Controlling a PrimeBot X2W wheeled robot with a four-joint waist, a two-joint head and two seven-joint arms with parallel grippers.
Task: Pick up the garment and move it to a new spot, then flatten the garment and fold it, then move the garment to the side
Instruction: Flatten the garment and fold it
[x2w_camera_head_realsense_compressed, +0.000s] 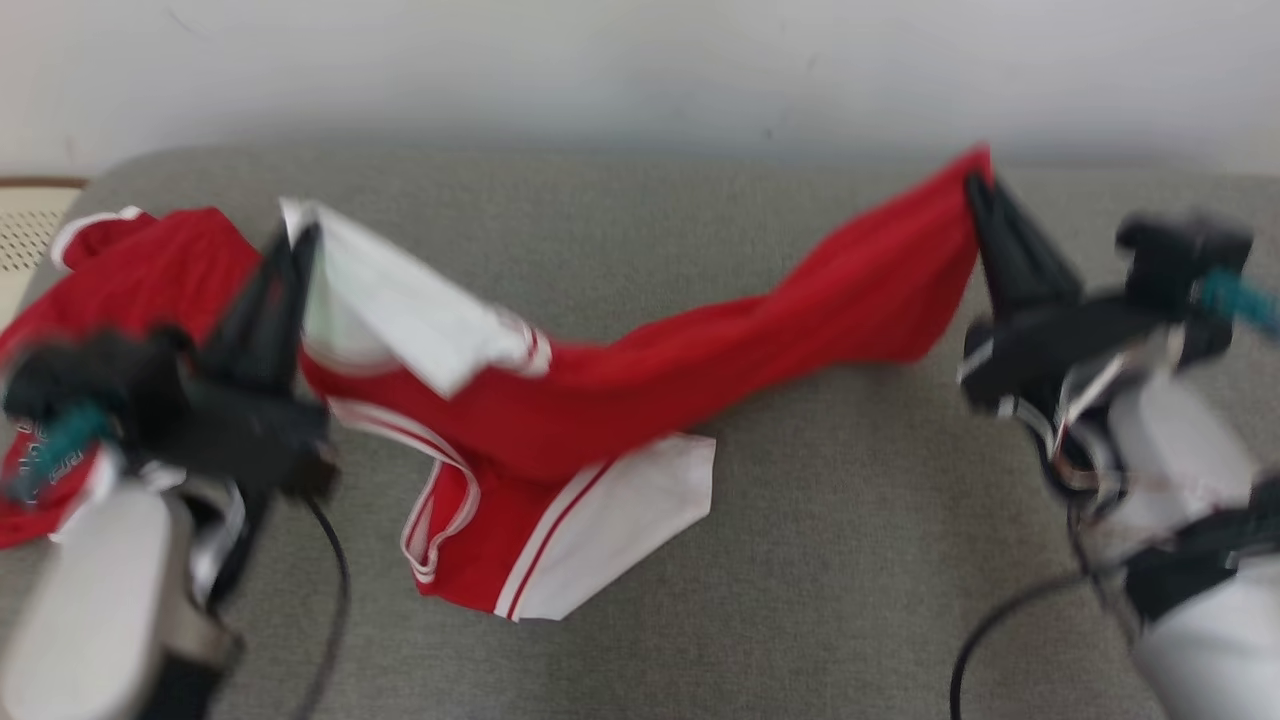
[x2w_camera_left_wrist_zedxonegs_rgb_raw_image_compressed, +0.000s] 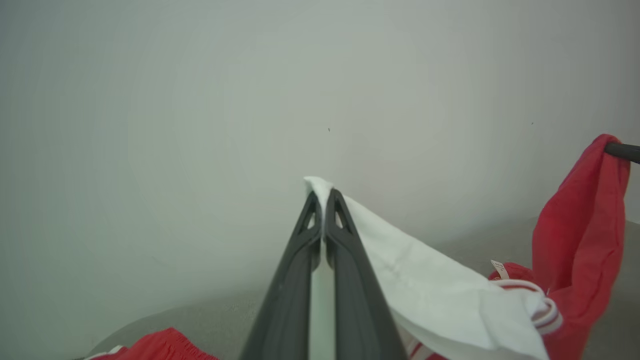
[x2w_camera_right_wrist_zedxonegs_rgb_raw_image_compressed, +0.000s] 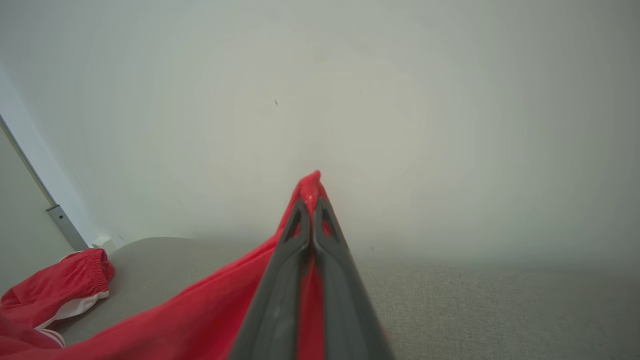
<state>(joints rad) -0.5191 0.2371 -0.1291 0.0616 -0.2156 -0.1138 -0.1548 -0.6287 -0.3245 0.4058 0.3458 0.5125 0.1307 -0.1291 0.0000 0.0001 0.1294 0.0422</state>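
The garment (x2w_camera_head_realsense_compressed: 640, 380) is red with white panels and white-red trim. It hangs stretched between my two grippers above the grey cushion (x2w_camera_head_realsense_compressed: 860, 520), its middle sagging onto the surface. My left gripper (x2w_camera_head_realsense_compressed: 300, 232) is shut on a white corner of the garment (x2w_camera_left_wrist_zedxonegs_rgb_raw_image_compressed: 400, 260) at the left. My right gripper (x2w_camera_head_realsense_compressed: 975, 185) is shut on a red corner at the upper right, and that red cloth (x2w_camera_right_wrist_zedxonegs_rgb_raw_image_compressed: 200, 315) trails down and left from the right gripper (x2w_camera_right_wrist_zedxonegs_rgb_raw_image_compressed: 312, 202). In the left wrist view, the left gripper (x2w_camera_left_wrist_zedxonegs_rgb_raw_image_compressed: 324, 195) pinches the white edge.
A second red piece with a white band (x2w_camera_head_realsense_compressed: 120, 270) lies on the cushion at the far left, behind my left arm. A pale wall (x2w_camera_head_realsense_compressed: 640, 70) runs along the back. A wicker-like edge (x2w_camera_head_realsense_compressed: 30, 225) shows at the far left. Black cables hang from both wrists.
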